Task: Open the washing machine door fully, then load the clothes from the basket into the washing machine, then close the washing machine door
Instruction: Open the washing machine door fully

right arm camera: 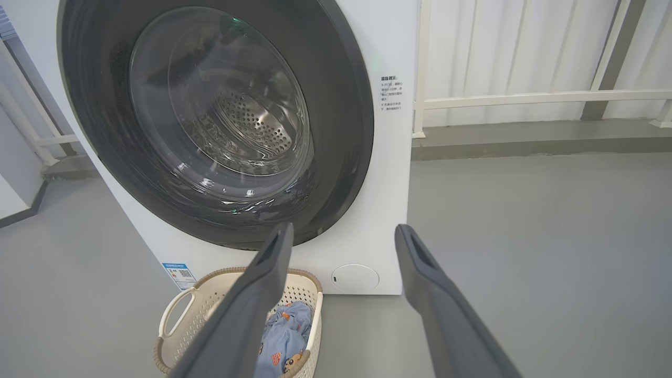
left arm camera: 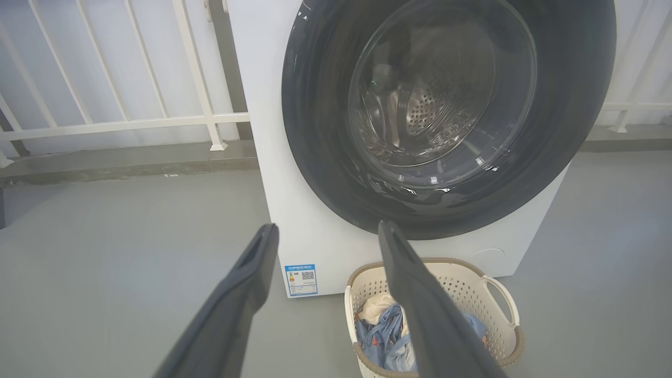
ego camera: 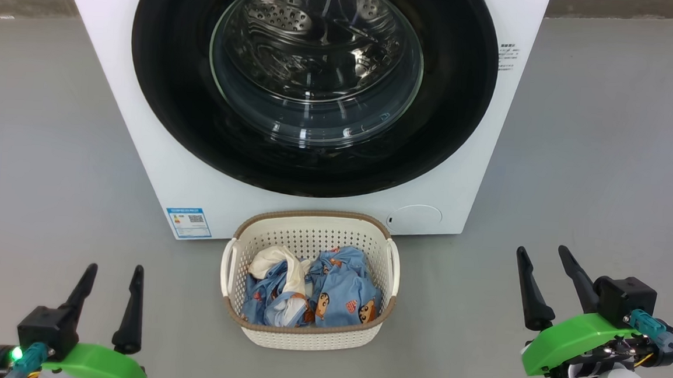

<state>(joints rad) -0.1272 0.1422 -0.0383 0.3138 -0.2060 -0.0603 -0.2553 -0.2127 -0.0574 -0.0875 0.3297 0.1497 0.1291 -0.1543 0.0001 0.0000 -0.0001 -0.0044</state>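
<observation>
Closest in, my left gripper [ego camera: 115, 267] and my right gripper [ego camera: 542, 249] hang over the grey floor [ego camera: 51, 166], jaws spread wide, nothing held. Between them, a little ahead, sits the basket [ego camera: 311, 215] with the clothes [ego camera: 339, 294] heaped inside. Just beyond it stands the washing machine [ego camera: 140, 142], the washing machine door [ego camera: 162, 85] closed flush, well ahead of my fingertips.

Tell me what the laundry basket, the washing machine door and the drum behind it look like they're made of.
Basket: matte cream plastic, going by its moulded hole rows; the brown rim looks woven, possibly moulded imitation.
Washing machine door: glossy black surround, plastic or glass, with a clear bulging window, likely glass from its reflections.
Drum: shiny perforated metal, probably stainless steel.
</observation>
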